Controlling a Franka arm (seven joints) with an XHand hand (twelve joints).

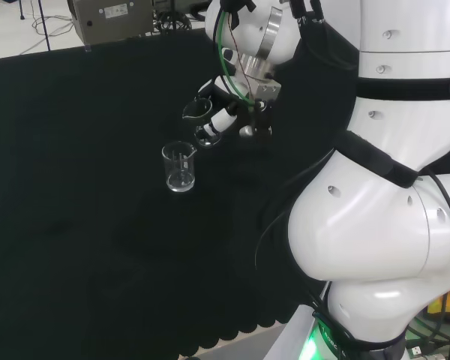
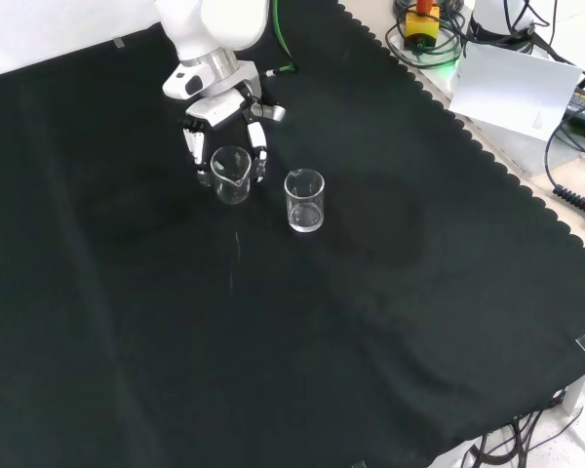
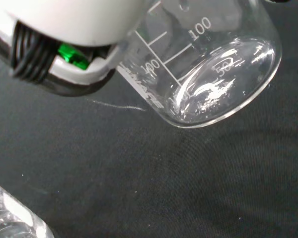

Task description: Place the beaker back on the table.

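Sitting between robot hand [image 2: 224, 136] fingers: beaker [image 2: 230, 174].

Hand [image 2: 224, 146] reaching down from the top of the front view below a silver wrist flange, black and white fingers [image 2: 258, 148] curled down on both sides of a clear beaker [image 2: 230, 174], which is gripped between them. Seen in the head view to the left of the large white arm links [image 1: 375, 225], with the wrist bent and the hand [image 1: 229, 112] angled down towards the cloth. Blurred white part of the hand [image 3: 69, 29] close before the wrist camera, black cable bundle and a green component beneath it.
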